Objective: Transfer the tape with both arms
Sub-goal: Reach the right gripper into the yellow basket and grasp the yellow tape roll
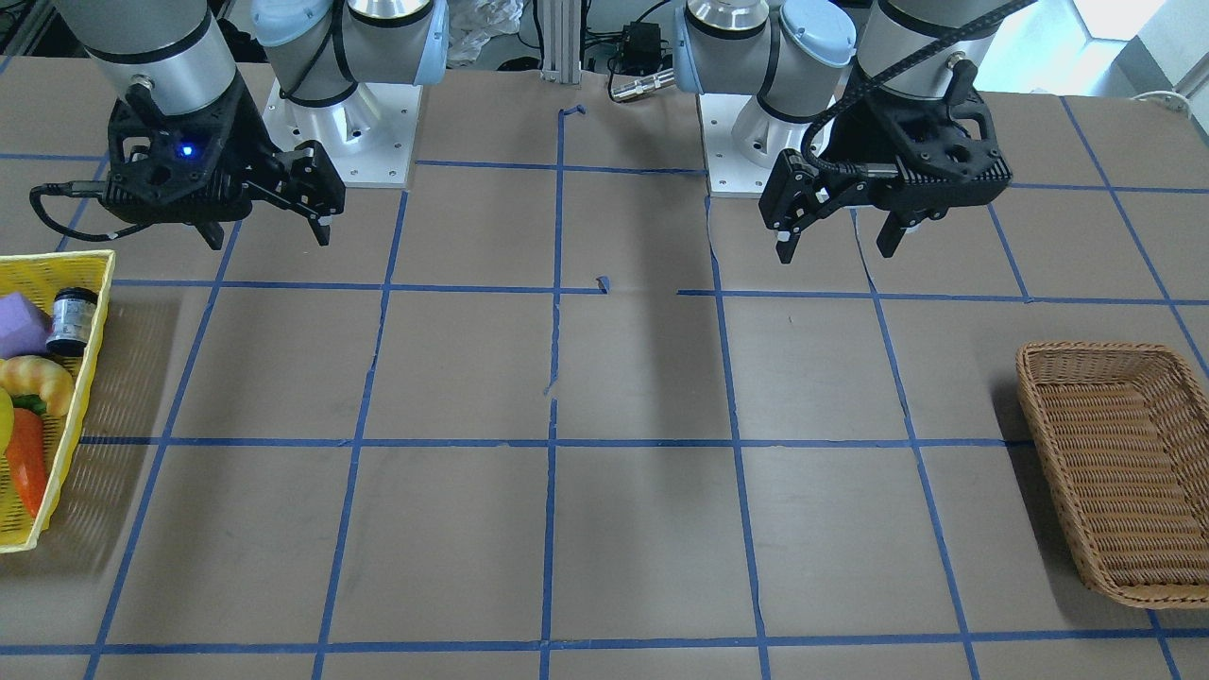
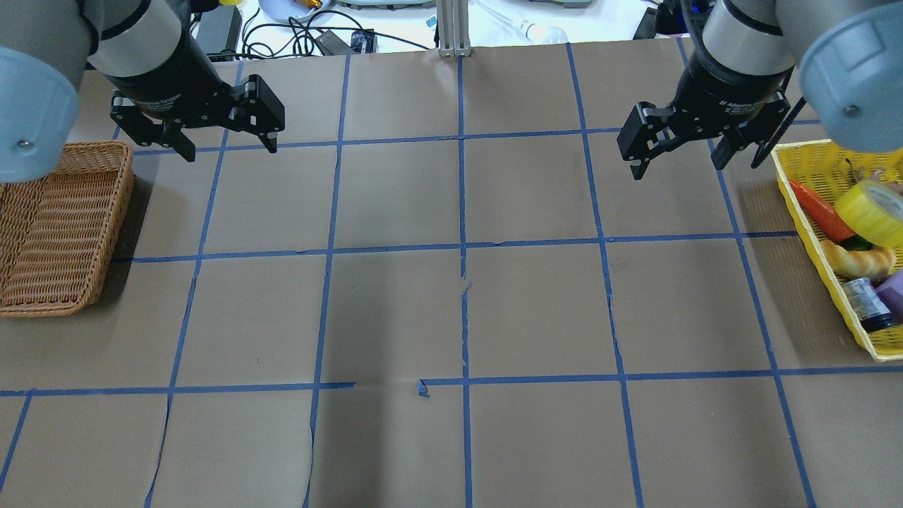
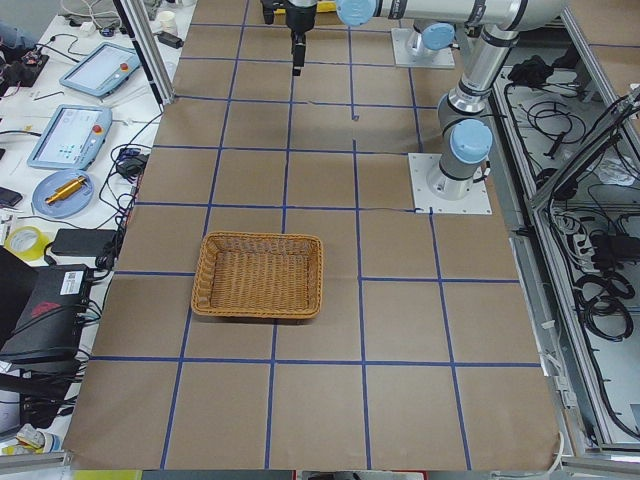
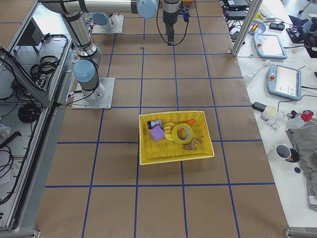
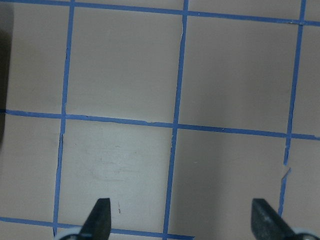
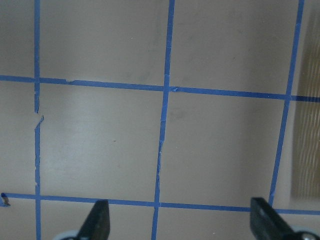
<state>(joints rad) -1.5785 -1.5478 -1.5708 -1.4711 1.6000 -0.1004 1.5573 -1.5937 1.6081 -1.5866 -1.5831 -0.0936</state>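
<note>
The tape (image 2: 871,212) is a yellow roll lying in the yellow basket (image 2: 818,247) at the table's right edge, among other items; it also shows in the exterior right view (image 4: 182,133). My right gripper (image 2: 677,169) hangs open and empty above the table, to the left of that basket and apart from it. My left gripper (image 2: 230,152) hangs open and empty on the other side, near the wicker basket (image 2: 56,226). The left wrist view shows the left gripper (image 5: 180,215) spread wide over bare table, and the right wrist view shows the same for the right gripper (image 6: 180,215).
The yellow basket (image 1: 83,378) also holds a carrot (image 1: 26,463), a croissant (image 1: 38,380), a purple block (image 1: 21,323) and a small can (image 1: 71,321). The wicker basket (image 1: 1115,453) holds nothing. Brown paper with blue tape lines covers the table. Both arm bases stand at the robot's side.
</note>
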